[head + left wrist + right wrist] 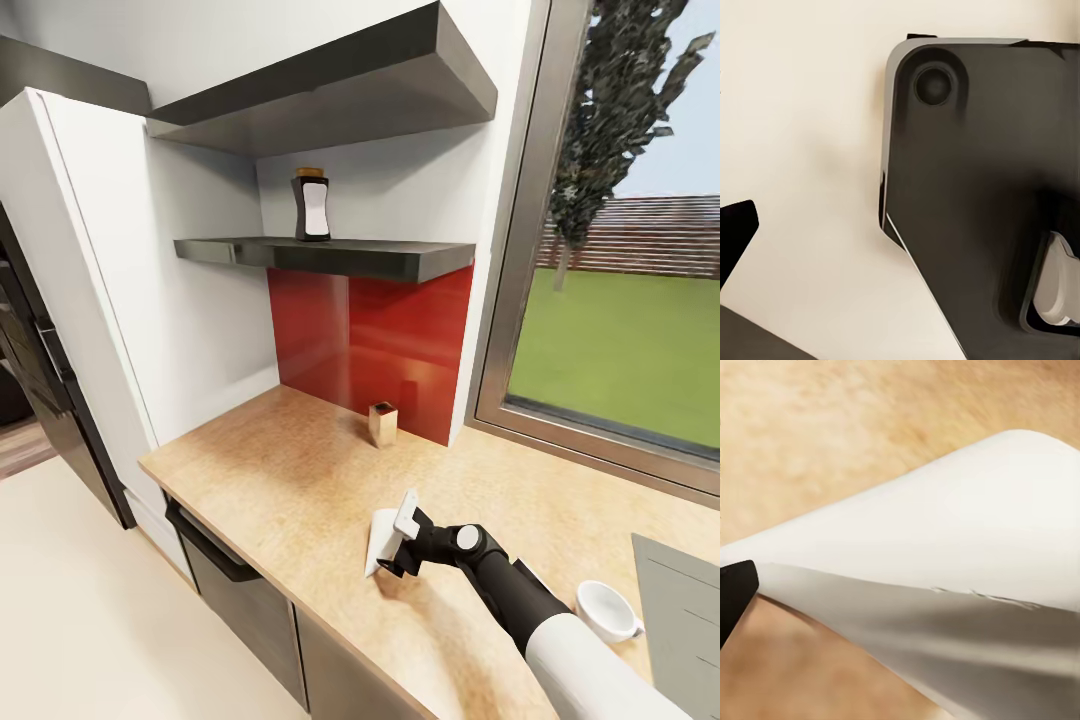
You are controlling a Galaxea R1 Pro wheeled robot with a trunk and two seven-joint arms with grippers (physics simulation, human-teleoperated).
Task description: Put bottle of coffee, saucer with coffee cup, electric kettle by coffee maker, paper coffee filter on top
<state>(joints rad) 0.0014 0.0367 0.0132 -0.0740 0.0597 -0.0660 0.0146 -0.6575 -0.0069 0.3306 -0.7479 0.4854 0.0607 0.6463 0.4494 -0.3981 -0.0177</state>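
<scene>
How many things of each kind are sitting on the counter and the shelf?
Bottle of coffee on the shelf: 1
Paper coffee filter in the right gripper: 1
White coffee cup on the countertop: 1
Small tan block by the red backsplash: 1
Total: 4

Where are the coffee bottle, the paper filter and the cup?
coffee bottle [311, 208]: head view, its white label.
paper filter [382, 540]: head view, its white side.
cup [606, 608]: head view, its rim.

My right arm [520, 590] is showing a white forearm shell, black wrist links — one grey round joint cap (matte) — and a black gripper [405, 520].
</scene>
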